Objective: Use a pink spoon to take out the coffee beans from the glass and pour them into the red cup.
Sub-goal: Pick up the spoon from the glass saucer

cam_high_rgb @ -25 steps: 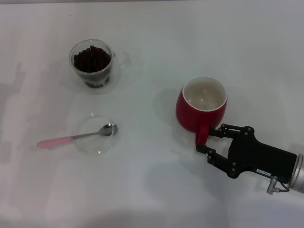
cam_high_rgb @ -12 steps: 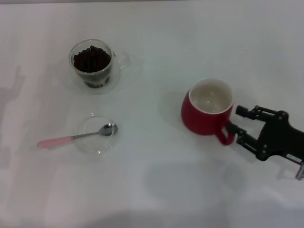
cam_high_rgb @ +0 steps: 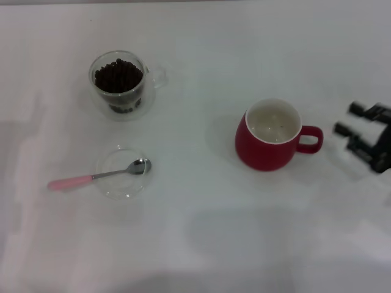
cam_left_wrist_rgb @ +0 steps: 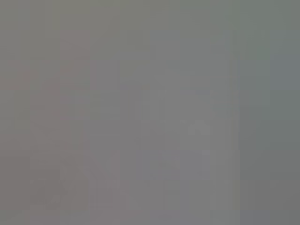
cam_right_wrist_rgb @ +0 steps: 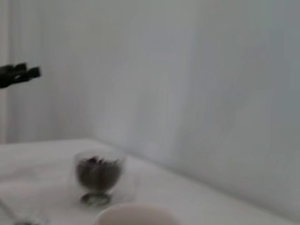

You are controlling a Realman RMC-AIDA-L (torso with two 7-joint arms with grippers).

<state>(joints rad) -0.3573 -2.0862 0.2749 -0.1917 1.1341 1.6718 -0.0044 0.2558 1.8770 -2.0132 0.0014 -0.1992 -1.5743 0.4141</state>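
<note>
Right gripper (cam_high_rgb: 351, 122) sits at the table's right edge w/ fingers spread apart, holding nothing, near the red cup (cam_high_rgb: 269, 135) but not touching; cup handle points toward it. Red cup upright on the white table (cam_high_rgb: 201, 232), white inside. Glass (cam_high_rgb: 120, 84) stands well apart, far left, filled w/ coffee beans (cam_high_rgb: 117, 75); also seen in right wrist view (cam_right_wrist_rgb: 97, 176). Pink spoon (cam_high_rgb: 98, 176) lies nearer the front, below the glass, bowl resting in a shallow clear dish (cam_high_rgb: 122, 173), handle sticking out leftward onto the table. Nothing lies btwn glass, spoon & cup. Left gripper visible at left edge of right wrist view; left wrist view shows only grey.
</note>
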